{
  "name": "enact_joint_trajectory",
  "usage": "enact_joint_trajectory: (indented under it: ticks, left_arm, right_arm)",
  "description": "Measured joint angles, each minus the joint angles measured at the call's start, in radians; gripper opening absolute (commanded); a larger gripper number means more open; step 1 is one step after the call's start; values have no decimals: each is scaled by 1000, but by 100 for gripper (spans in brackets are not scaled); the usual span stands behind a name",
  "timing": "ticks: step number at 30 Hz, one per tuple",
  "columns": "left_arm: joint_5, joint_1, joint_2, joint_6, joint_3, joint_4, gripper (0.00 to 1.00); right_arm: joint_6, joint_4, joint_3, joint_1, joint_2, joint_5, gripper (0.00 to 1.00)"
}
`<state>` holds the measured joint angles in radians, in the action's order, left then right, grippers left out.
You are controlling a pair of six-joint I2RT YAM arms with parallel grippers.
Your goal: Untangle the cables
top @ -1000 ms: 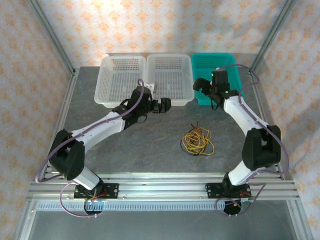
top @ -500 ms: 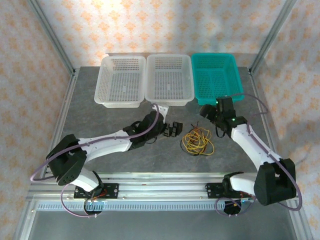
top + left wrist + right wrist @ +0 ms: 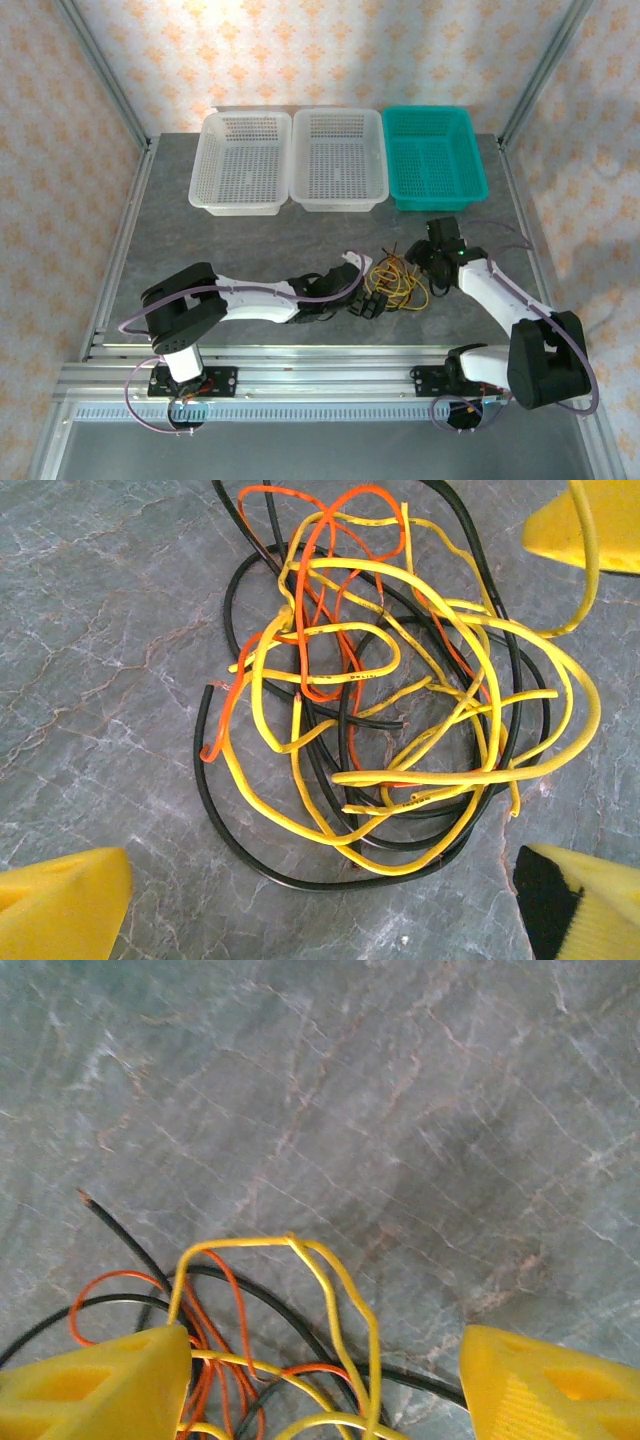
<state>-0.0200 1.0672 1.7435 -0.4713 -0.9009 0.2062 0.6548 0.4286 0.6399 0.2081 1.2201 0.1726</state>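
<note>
The cables (image 3: 396,283) lie in one loose tangle on the grey table (image 3: 240,250), near its front and right of centre. They are well apart from the two white baskets (image 3: 245,160) and the teal basket (image 3: 433,158) along the far edge. The left gripper (image 3: 368,305) sits low just beside the tangle's near-left edge, its arm stretched flat across the table. The right gripper (image 3: 420,262) is at the tangle's far-right edge. In the left wrist view its yellow fingers (image 3: 60,900) stand wide apart at the lower corners and grip nothing; only the near rim of the heap reaches between them. There the yellow loops (image 3: 450,640) lie over black ones (image 3: 230,810), and an orange strand (image 3: 320,590) threads through the upper left. In the right wrist view the fingers (image 3: 100,1380) are also well apart. A yellow loop rises between them, with orange and black strands by the left finger. The jaws have not clamped any cable, and whether that finger touches the strands I cannot tell.
</note>
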Motion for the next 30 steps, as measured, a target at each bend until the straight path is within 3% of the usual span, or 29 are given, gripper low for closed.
enact_joint_trajectory:
  ticks: [7, 10, 14, 25, 30]
  left_arm:
    - [3, 0, 0, 0, -2, 3, 99]
    - [8, 0, 0, -3, -2, 8, 99]
    - [26, 0, -2, -5, -2, 7, 99]
    - [3, -72, -62, -54, 58, 34, 99]
    - [-25, -207, -198, -73, 177, 34, 99]
  right_arm:
    - [3, 6, -29, 0, 0, 53, 76]
    - [8, 5, -42, 1, -8, 76, 86]
    - [19, 1, -69, 1, -21, 106, 86]
    - [122, -56, -92, 130, -21, 166, 74]
    - [219, -140, -82, 245, 20, 184, 69]
